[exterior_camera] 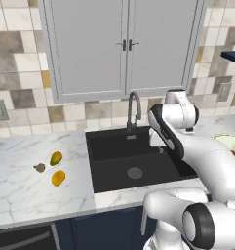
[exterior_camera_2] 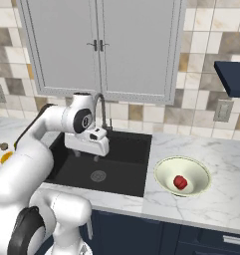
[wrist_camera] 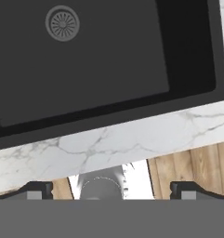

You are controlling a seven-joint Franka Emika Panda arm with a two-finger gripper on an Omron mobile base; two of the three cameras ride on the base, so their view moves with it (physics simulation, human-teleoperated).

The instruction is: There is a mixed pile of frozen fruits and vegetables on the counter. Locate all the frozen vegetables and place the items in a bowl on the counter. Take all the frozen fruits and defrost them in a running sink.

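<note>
Even, bright rendered light all round, no glare; the black sink point(exterior_camera: 133, 163) stays dark and flat, soft shadows barely show on the marble counter point(exterior_camera: 36, 180), everything sharp, no blur.

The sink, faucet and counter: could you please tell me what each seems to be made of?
Sink: matte black, perhaps composite or coated, with a shiny steel-looking drain. Faucet: dark metal, judging by its sheen. Counter: white marble-look stone with grey veins, polished.

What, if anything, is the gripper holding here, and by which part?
Nothing. The gripper hangs over the sink with its jaws wide apart and empty.
</note>
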